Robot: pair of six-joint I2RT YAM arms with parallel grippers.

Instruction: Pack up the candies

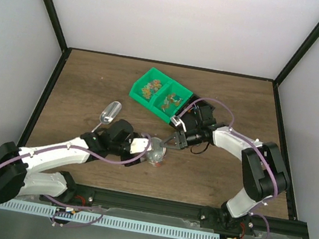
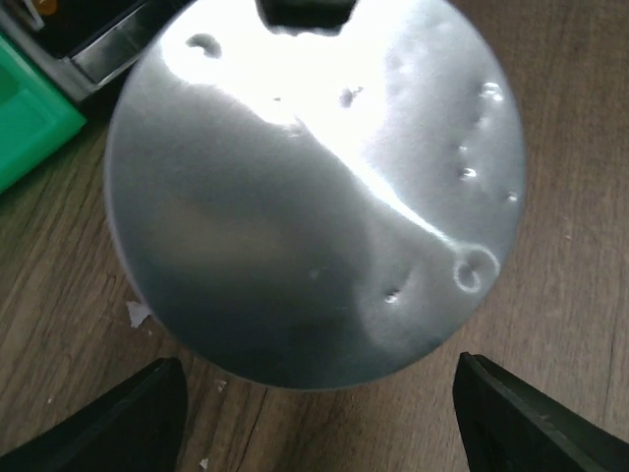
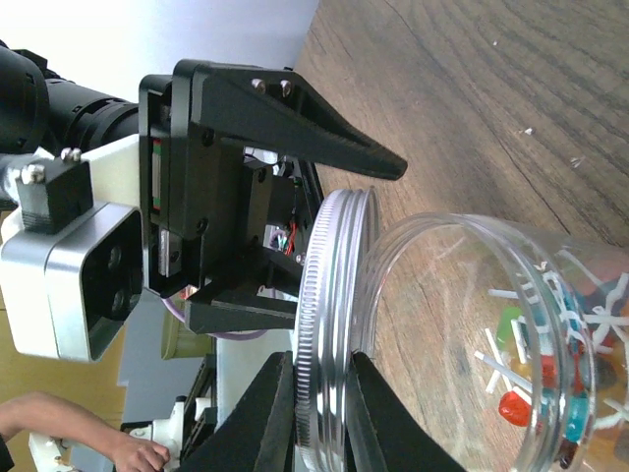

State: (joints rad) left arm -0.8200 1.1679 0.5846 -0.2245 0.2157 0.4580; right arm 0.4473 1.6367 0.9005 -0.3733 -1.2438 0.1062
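Right wrist view: the lid [image 3: 334, 295] was pinched by the right gripper [image 3: 319, 366] just beside the jar [image 3: 550, 295], in which some candies [image 3: 511, 405] lay; beyond, the left gripper [image 3: 344, 239] was spread, empty. The jar, unheld, could be shoved over, or the lid jammed crooked, were it pressed askew.

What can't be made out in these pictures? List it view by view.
Right wrist view: the jar runs off the right edge, so its fill level is unclear.
Left wrist view: the lid fills much of the frame, hiding the jar behind it.
Top view: the candies in the green bin are too small to count.
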